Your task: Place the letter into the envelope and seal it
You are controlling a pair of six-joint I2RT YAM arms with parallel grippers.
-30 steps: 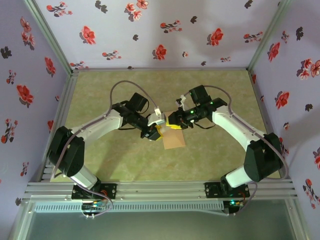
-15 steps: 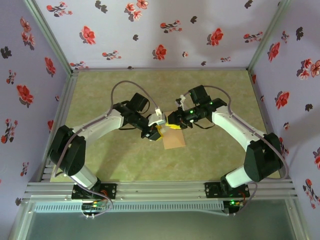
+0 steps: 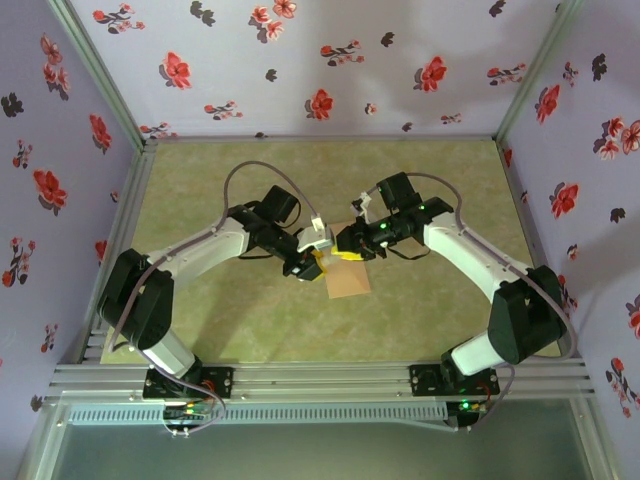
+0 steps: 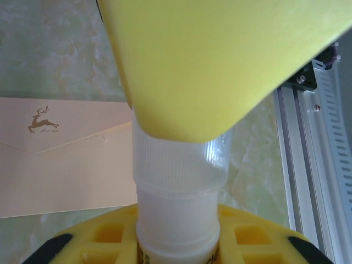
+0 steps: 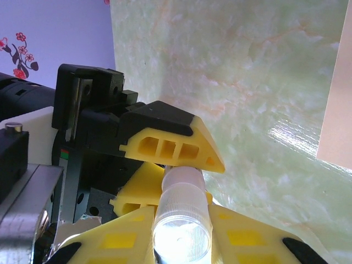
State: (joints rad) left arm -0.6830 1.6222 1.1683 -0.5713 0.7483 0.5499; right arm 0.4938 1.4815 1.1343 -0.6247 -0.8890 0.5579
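**Both Arms Met Over The Envelope, Each Clamped On One White Stick**

From above, the left arm swept up from its base at 7 o'clock and bent inward, and the right arm mirrored it from 5 o'clock, so the two wrists faced each other over the middle of the table [image 3: 250,320]. The left gripper [image 3: 316,258] was closed on the white stick [image 4: 176,187] at its plain white body. The right gripper [image 3: 345,250] was closed on the same stick at its ribbed, translucent end, the fingertips of the two nearly touching.

The envelope [image 3: 348,282] lay flat on the table, just at 6 o'clock of the grippers and partly under them. In the left wrist view it sat at 9 o'clock of the stick, pale tan, with a slanted flap edge across its face and a small gold deer mark [image 4: 43,120].
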